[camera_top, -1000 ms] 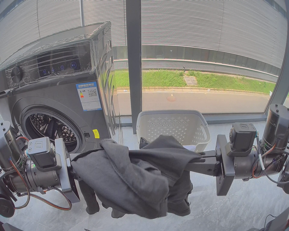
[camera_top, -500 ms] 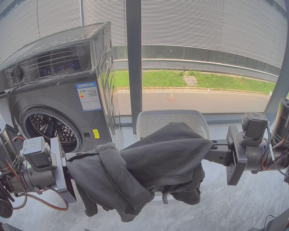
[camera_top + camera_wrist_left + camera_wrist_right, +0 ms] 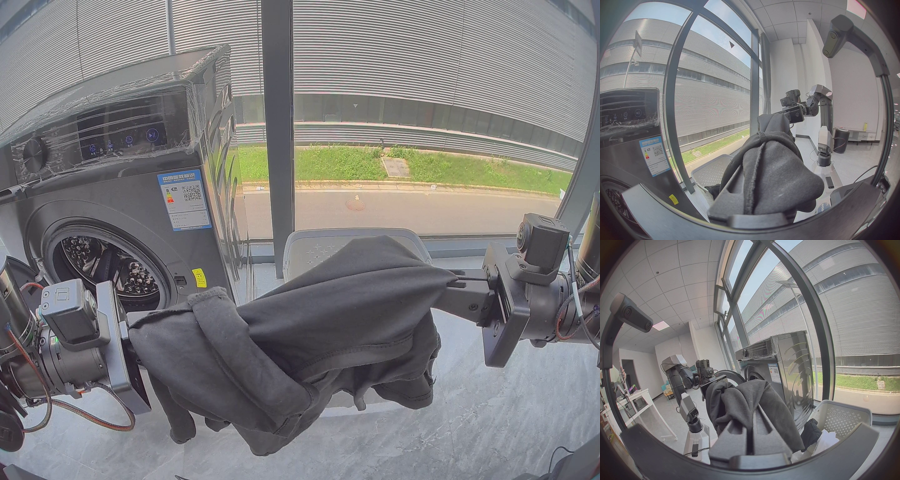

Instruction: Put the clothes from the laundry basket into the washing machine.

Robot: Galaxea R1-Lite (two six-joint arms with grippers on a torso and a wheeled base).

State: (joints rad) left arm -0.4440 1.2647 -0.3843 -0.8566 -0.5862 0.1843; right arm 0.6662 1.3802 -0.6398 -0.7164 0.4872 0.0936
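Washing machine (image 3: 119,187): front-loader, round drum opening (image 3: 106,272) uncovered and dark inside.

Dark grey garment (image 3: 312,337): stretched in the air in front of the machine and off to its right, level with the drum opening, not yet inside. Loose folds and a sleeve hang below it.

Laundry basket (image 3: 299,245): white, on the floor just to the machine's right, mostly hidden behind the cloth (right wrist view shows a dark piece (image 3: 811,432) and a white piece (image 3: 826,438) inside).

Left gripper (image 3: 139,320): arm level, just in front of the drum opening, fingers clamped on the garment's near end.

Right gripper (image 3: 456,289): arm level, well to the machine's right beyond the basket, fingers pressed together on the other end.
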